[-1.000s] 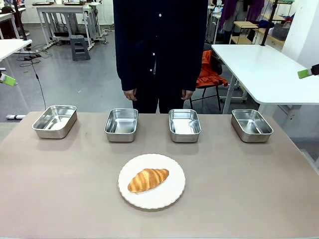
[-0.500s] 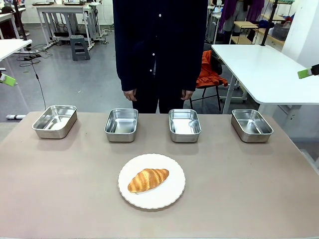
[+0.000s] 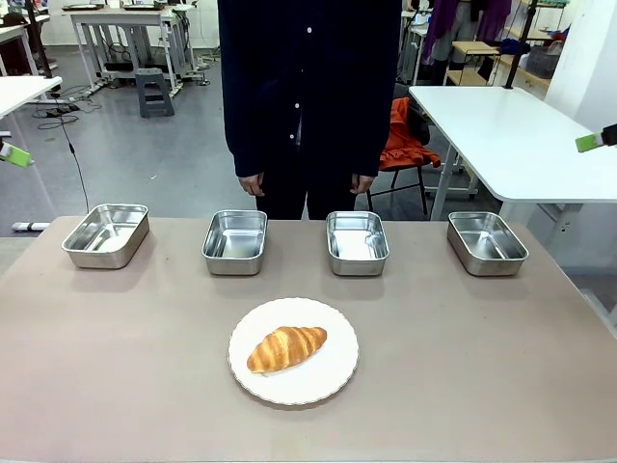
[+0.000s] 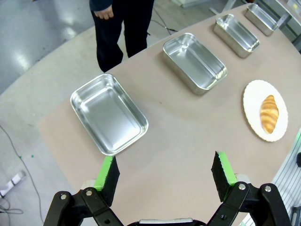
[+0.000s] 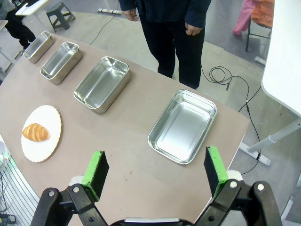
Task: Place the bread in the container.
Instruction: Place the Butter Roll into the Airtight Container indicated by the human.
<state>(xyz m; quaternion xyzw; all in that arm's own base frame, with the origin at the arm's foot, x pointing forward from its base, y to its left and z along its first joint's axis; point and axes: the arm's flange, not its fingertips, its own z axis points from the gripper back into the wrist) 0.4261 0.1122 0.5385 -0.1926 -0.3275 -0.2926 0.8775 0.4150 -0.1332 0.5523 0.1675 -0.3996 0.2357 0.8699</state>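
Note:
The bread (image 3: 286, 348), a golden-brown croissant, lies on a round white plate (image 3: 330, 382) at the table's near middle. Several identical steel containers stand empty in a row along the far edge: far left (image 3: 106, 234), left of centre (image 3: 235, 241), right of centre (image 3: 357, 242), far right (image 3: 487, 242). My left gripper (image 4: 164, 174) hangs open high above the left end, to the side of the nearest pan (image 4: 108, 114); the bread (image 4: 269, 113) lies far off. My right gripper (image 5: 155, 172) hangs open above the right-end pan (image 5: 183, 126), also far from the bread (image 5: 35, 132).
A person stands at the far side behind the two middle pans, hands (image 3: 253, 182) hanging by the sides. One green pad (image 3: 13, 155) shows at the picture's left edge and another pad (image 3: 590, 143) at the right edge, both well above the brown table (image 3: 125, 367).

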